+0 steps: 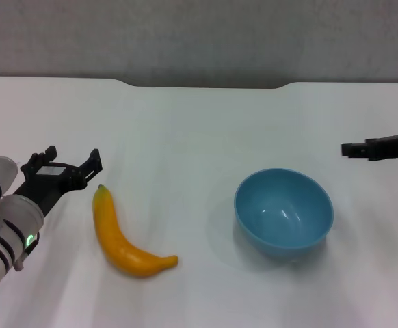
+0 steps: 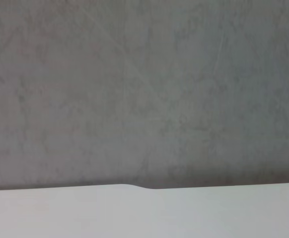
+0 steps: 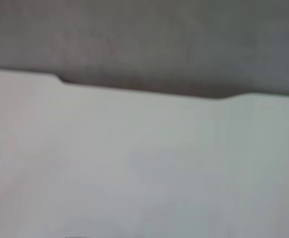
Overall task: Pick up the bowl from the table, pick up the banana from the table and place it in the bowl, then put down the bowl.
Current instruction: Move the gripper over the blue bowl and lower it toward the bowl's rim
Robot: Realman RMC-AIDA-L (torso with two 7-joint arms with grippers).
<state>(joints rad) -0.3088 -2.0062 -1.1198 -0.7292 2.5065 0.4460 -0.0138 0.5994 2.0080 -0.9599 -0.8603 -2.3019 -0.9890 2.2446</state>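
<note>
Nearest you, the banana (image 1: 125,240) lies flat on the table (image 1: 199,130) toward its left front, long axis running from the near edge back toward the far-left corner, stem tip nearer. Your left gripper (image 1: 65,164), fingers spread and empty, hovers just beside the far end. The bowl (image 1: 284,212) stands upright right of centre. Your right gripper (image 1: 353,149) sits beyond it by the right edge; its fingers I cannot tell.

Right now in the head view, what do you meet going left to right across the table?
Left claw, open → banana → bowl → right claw at the right edge, all over the white table.
</note>
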